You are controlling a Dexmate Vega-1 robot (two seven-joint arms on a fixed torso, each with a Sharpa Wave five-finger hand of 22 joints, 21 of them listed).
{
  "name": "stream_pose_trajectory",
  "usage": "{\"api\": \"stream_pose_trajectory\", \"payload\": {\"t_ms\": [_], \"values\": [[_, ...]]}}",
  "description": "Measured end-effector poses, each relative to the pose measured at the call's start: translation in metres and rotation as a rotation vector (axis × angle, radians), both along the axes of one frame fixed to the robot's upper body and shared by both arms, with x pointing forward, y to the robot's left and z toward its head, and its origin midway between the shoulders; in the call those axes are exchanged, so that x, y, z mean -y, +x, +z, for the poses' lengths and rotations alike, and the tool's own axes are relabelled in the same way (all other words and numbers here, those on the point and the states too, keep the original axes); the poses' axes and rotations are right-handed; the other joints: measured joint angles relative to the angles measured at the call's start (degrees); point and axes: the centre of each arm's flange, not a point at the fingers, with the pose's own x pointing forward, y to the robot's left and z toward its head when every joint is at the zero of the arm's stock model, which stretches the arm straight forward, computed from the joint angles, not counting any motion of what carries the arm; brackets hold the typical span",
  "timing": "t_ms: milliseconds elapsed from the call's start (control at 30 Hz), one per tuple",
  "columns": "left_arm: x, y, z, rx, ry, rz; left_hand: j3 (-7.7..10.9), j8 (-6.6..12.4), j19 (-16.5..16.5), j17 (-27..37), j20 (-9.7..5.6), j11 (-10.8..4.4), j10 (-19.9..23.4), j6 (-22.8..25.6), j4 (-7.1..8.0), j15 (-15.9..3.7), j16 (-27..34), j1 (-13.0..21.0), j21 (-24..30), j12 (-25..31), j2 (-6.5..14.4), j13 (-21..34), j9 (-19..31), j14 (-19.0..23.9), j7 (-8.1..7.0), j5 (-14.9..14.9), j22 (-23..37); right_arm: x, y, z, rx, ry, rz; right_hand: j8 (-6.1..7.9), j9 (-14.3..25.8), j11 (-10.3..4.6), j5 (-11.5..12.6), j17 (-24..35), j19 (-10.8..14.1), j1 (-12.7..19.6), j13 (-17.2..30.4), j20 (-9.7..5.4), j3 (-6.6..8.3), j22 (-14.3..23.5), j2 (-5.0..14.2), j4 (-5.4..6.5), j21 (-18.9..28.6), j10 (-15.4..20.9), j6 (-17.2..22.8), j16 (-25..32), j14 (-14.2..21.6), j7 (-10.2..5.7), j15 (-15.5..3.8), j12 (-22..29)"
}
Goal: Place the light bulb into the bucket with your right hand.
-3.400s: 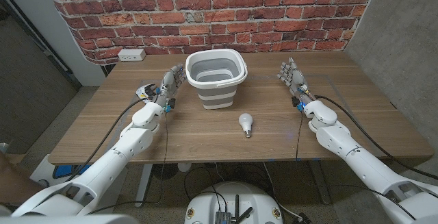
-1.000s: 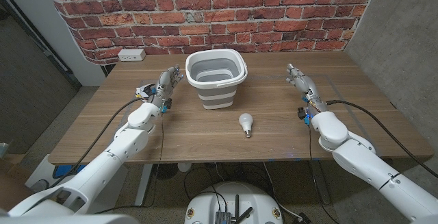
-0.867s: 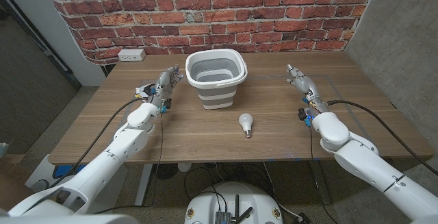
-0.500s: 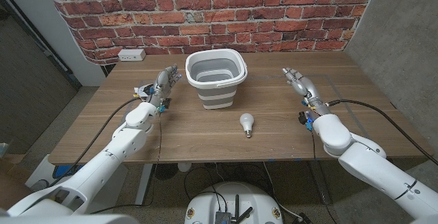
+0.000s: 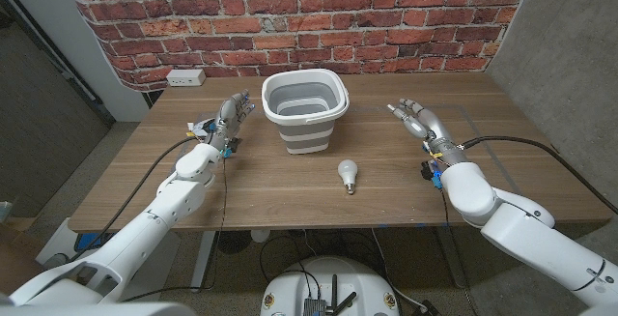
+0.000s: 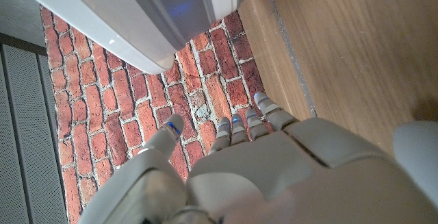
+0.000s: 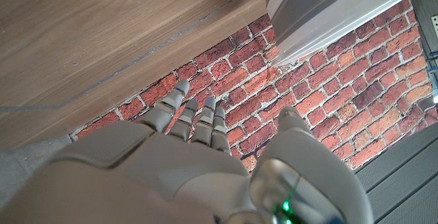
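A white light bulb lies on the wooden table in front of the grey and white bucket, its base pointing to the near edge. My right hand is raised to the right of the bucket and behind the bulb, fingers apart, holding nothing. The same hand has its fingers stretched toward the brick wall, with the bucket's wall near it. Left of the bucket my left hand is open too. Its fingers are spread beside the bucket's wall.
A red brick wall runs along the table's far edge. A white power outlet box sits at the back left corner. A grey concrete wall stands to the right of the table.
My right hand has swung left toward the bucket and its fingers have closed slightly. The left hand has barely shifted. The bulb lies where it was.
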Motion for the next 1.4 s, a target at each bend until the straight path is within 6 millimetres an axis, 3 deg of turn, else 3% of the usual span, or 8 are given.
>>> {"api": "stream_pose_trajectory", "payload": {"t_ms": [100,400,533,567,833,867,1300,1400], "values": [[-0.002,0.0,-0.001,-0.002,-0.001,0.003,0.0,0.0,0.0,0.0,0.0,0.0,0.0,0.0,0.0,0.0,0.0,0.0,0.0,0.0,0.0,0.0,0.0,0.0,0.0,0.0,0.0,-0.011,-0.009,0.004,-0.005,-0.044,0.005,0.0,0.0,0.39,-0.48,0.0,-0.01,0.3,0.05,0.69,0.05,0.0,-0.3,-0.63,0.0,0.38,0.11,0.0,0.15,0.73,0.16,0.44],[-0.004,0.003,-0.001,-0.006,0.0,0.003,0.0,0.0,0.0,0.0,0.0,0.0,0.0,0.0,0.0,0.12,0.0,0.0,0.0,0.0,0.0,0.0,0.0,0.12,0.0,0.0,0.0,-0.03,-0.018,0.01,-0.035,-0.147,-0.026,0.66,0.26,1.56,-0.99,0.12,0.58,1.05,0.58,5.53,-0.34,0.0,-1.05,-2.59,0.28,2.09,2.61,1.03,2.39,1.65,2.42,1.05],[-0.004,0.003,-0.001,-0.006,0.0,0.002,0.17,0.0,0.0,0.0,0.0,0.0,0.0,0.24,-0.16,0.32,0.0,0.0,0.0,0.0,0.0,0.0,-0.01,0.31,0.25,0.0,0.0,-0.048,-0.027,0.019,-0.009,-0.165,0.021,1.42,0.53,1.83,-0.99,0.21,0.4,1.04,0.85,6.13,-0.33,0.2,-1.06,-3.05,0.28,2.84,4.33,1.25,2.58,1.81,2.61,1.29],[-0.005,0.004,-0.001,-0.006,-0.001,0.004,0.2,0.0,0.0,0.0,0.0,0.0,0.0,0.3,-0.19,0.31,0.0,0.0,0.0,0.0,0.0,0.0,0.0,0.31,0.31,0.0,0.0,-0.037,-0.022,0.012,-0.06,-0.212,-0.069,1.55,0.53,1.83,-0.99,0.35,0.55,1.04,0.85,6.28,-0.33,0.28,-1.09,-3.05,0.28,2.84,4.41,1.33,2.71,1.75,2.74,1.46],[-0.005,0.004,-0.001,-0.007,-0.003,0.004,0.24,0.0,0.0,0.0,0.0,-0.02,0.02,0.31,-0.24,0.32,0.0,0.0,0.0,0.0,0.0,0.0,-0.01,0.31,0.31,0.0,0.0,-0.062,-0.031,0.021,-0.032,-0.261,-0.014,1.99,0.53,1.83,-0.93,0.45,-0.42,1.43,1.12,8.18,-0.08,0.29,-2.06,-4.32,0.28,2.84,5.88,1.33,2.45,1.96,3.36,1.48],[-0.006,0.005,-0.003,-0.012,-0.005,0.006,0.24,0.0,0.0,0.0,0.0,-0.23,0.22,0.31,-0.24,0.31,0.0,0.0,0.0,0.0,0.0,0.0,-0.01,0.31,0.31,0.0,0.0,-0.051,-0.027,0.017,-0.071,-0.31,-0.095,1.99,0.65,1.84,-0.75,0.44,-0.42,1.81,1.12,8.18,-0.2,0.29,-2.44,-4.51,0.28,2.83,5.95,1.33,2.41,2.04,3.4,1.48],[-0.005,0.007,-0.006,-0.026,-0.007,0.003,0.24,0.0,0.0,0.0,0.0,-0.31,0.31,0.3,-0.23,0.31,0.0,0.0,0.0,0.0,0.0,0.0,-0.01,0.31,0.31,0.0,0.0,-0.072,-0.032,0.019,-0.083,-0.435,-0.098,1.99,1.12,3.3,0.21,0.6,-1.67,3.18,1.64,10.04,0.02,0.28,-3.81,-6.17,0.0,0.52,6.57,1.07,1.3,2.65,4.91,0.76],[-0.005,0.008,-0.007,-0.029,-0.007,0.002,0.24,0.0,0.0,0.0,0.0,-0.31,0.31,0.31,-0.23,0.31,0.0,0.0,0.0,0.0,0.0,0.0,-0.01,0.31,0.31,0.0,0.0,-0.076,-0.032,0.018,-0.09,-0.465,-0.103,2.43,1.33,3.88,0.9,0.7,-1.98,3.47,1.64,10.35,0.3,0.19,-4.1,-6.5,0.0,-0.05,6.86,1.07,0.98,3.78,5.22,0.76]]}}
